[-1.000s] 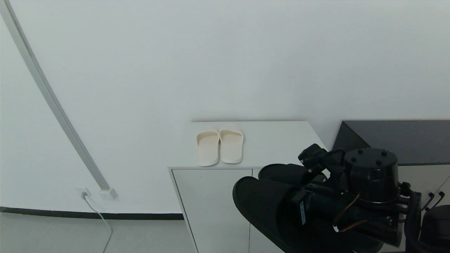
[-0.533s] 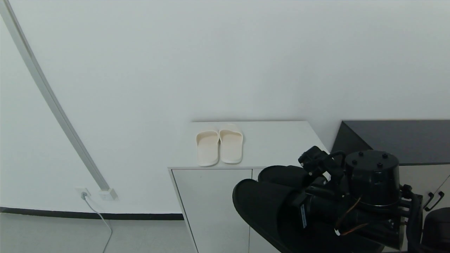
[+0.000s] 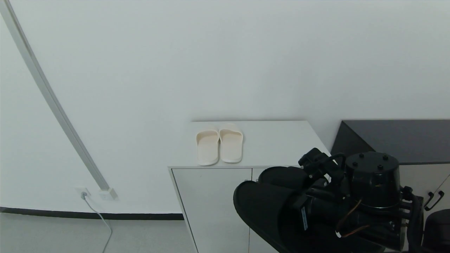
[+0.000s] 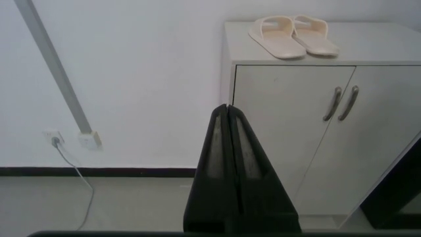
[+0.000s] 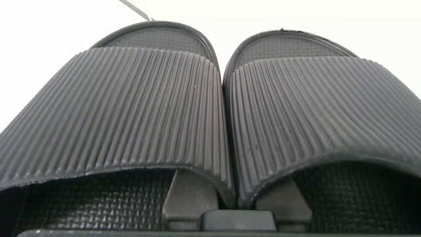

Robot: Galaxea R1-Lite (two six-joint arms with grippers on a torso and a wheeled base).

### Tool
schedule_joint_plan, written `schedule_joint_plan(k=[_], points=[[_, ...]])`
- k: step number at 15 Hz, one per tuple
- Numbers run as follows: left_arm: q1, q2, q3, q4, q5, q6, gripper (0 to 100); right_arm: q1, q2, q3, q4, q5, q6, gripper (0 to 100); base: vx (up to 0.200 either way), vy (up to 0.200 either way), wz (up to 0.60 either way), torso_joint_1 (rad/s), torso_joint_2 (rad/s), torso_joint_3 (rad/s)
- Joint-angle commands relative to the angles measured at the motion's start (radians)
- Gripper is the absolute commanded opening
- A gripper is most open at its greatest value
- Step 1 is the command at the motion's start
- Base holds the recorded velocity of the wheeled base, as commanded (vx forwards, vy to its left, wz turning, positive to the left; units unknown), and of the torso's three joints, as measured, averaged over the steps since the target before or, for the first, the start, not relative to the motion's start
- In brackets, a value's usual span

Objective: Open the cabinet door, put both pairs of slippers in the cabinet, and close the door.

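The right claw pinches the black slippers together, lower right of the head frame (one finger inside each, so both travel at once). The white slippers sit mid-frame atop the cabinet, whose doors are closed. The left claw is closed and empty.

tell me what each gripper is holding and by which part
The right gripper holds the black slippers as a pair, one finger under each strap, pinching their touching inner edges. The left gripper is shut with nothing in it.
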Motion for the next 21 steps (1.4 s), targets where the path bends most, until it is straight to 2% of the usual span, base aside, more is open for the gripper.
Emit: schedule_joint_plan(k=[1,11,21], points=[[0.0,0.001,0.0,0.0,0.0,0.0,100,0.001,0.003,0.001,0.0,0.0,0.0,0,0.0,0.0,0.0,-0.139,0.31,0.168],[0.0,0.001,0.0,0.0,0.0,0.0,100,0.002,0.008,0.008,0.0,0.005,0.0,0,0.0,0.0,0.0,-0.164,0.38,0.205],[0.0,0.001,0.0,0.0,0.0,0.0,100,0.002,0.008,0.01,0.0,0.005,0.0,0,0.0,0.0,0.0,-0.221,0.54,0.31]])
